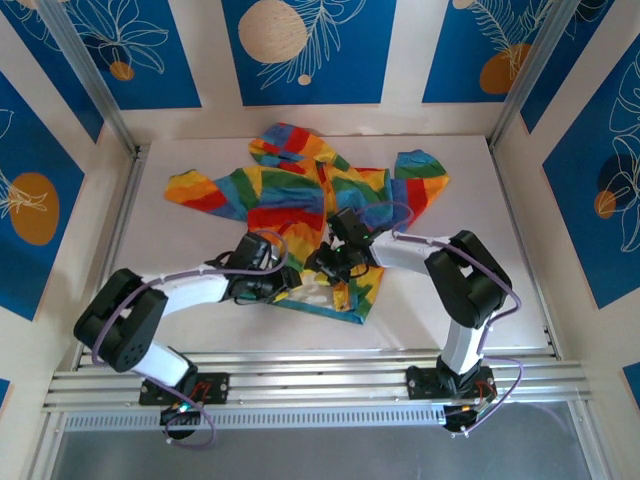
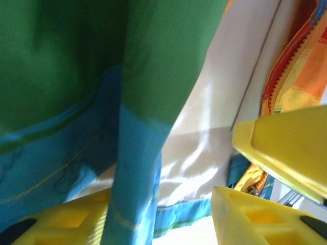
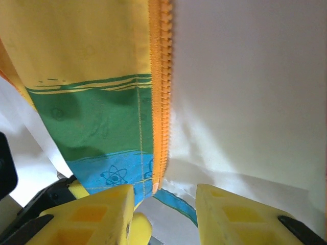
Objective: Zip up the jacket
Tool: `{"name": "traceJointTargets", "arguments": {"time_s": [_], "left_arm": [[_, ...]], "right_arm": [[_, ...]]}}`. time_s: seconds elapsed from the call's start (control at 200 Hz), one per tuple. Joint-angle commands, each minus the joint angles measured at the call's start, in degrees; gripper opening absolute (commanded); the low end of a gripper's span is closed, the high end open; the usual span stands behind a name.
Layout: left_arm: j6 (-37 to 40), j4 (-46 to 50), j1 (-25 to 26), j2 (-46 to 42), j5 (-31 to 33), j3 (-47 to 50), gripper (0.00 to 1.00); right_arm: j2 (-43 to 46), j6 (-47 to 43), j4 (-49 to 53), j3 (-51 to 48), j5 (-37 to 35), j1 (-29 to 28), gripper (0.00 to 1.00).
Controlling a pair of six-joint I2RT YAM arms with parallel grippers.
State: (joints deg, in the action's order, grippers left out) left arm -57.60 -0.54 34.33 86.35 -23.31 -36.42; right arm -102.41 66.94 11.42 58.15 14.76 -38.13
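Bare table (image 1: pixel 505 185) around crumpled jacket (image 1: pixel 290 200)
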Motion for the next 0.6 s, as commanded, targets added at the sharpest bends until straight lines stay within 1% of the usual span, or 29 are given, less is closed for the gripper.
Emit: {"name": "traceJointTargets", "arguments": {"time_s": [0.0, 0.075, 0.135, 0.205, 0.405, 0.595], "left_arm": [[-1.9, -4.9, 0.5, 1.6, 0.6, -1.5, 0.34], [-3.0, -6.7, 0.5, 1.0, 0.5, -0.8, 0.15], [-4.2, -7.9, 0.6, -0.6, 1.0, 0.2, 0.07], [-5.7, -9.9, 0.4, -2.5, 1.2, 1.4, 0.00], [-10.6, -15.9, 0.1, -3.8, 0.0, 2.9, 0.00], [-13.9, -21.7, 0.2, -3.6, 0.8, 4.7, 0.00]], "right_arm": [[2.7, -0.9, 2.0, -1.1, -0.7, 0.5, 0.37], [3.8, -1.1, 2.1, -1.4, -0.9, 0.8, 0.40], [4.9, -1.1, 2.2, -2.0, -1.4, 1.1, 0.43], [6.6, -0.9, 1.9, -2.7, -1.8, 1.5, 0.45], [8.3, -0.5, 1.1, -3.1, 0.4, 3.1, 0.46], [6.8, 2.0, -2.1, -3.0, 2.4, 3.9, 0.46]]}}
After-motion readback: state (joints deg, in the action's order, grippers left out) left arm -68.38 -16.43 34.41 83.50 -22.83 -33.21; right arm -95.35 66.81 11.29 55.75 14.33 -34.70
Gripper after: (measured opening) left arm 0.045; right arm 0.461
